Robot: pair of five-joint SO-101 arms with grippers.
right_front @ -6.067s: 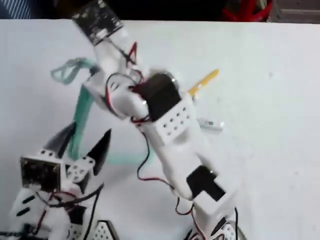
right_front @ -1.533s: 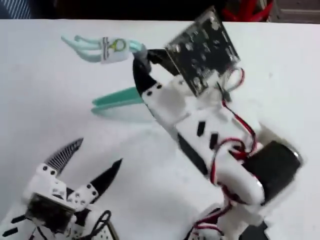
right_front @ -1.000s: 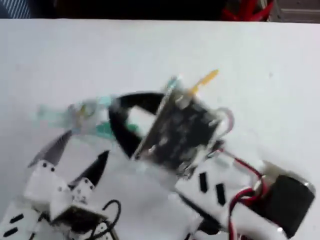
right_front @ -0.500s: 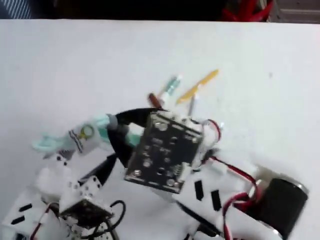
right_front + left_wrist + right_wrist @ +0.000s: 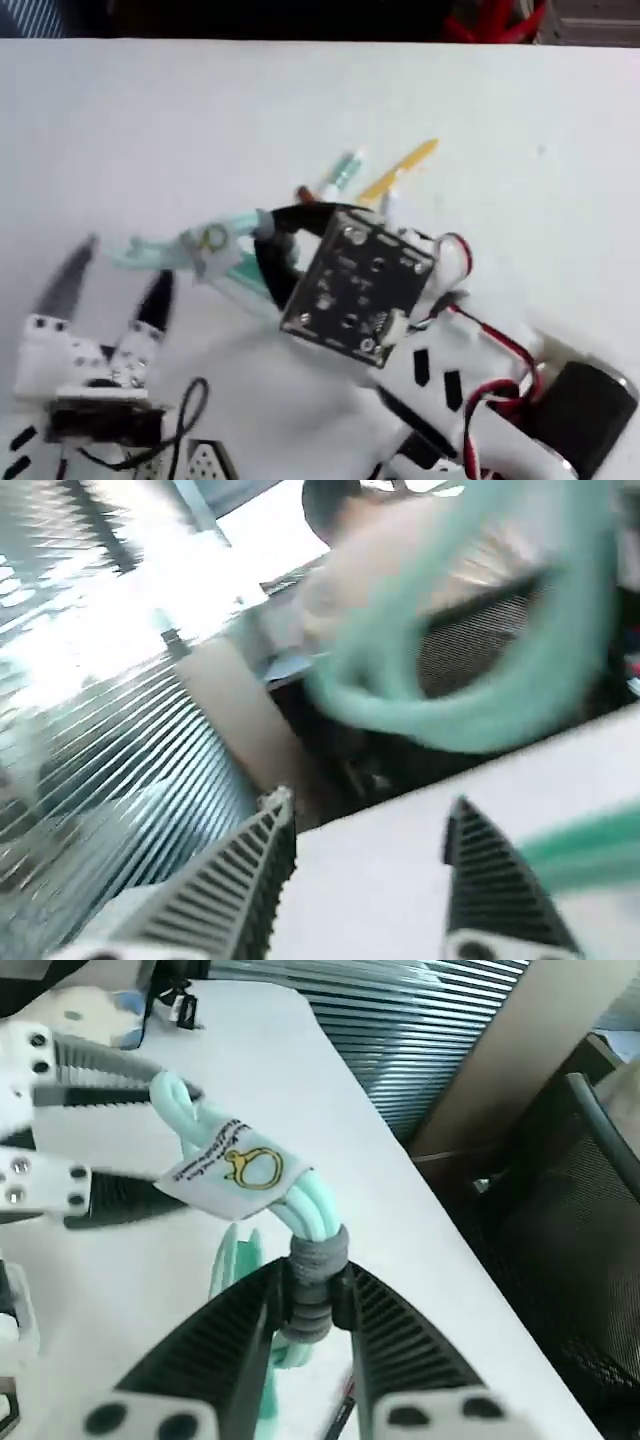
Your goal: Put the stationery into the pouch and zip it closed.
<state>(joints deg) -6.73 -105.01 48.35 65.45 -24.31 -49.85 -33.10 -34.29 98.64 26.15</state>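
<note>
Now the right tool (image 5: 312,1276) clenches the grey ribbed collar (image 5: 318,1252) of the mint-green soft pouch (image 5: 232,270) mid-frame; the released left tool (image 5: 120,265), lower left, should pinch its free edge steadily.

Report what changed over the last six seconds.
The right tool, shut on the grey pull, drew back from the far left of the table toward the arms, dragging the pouch and its looped strap along. The left tool, open, shifted left in the last half second. The yellow pen kept its place on the table.
</note>
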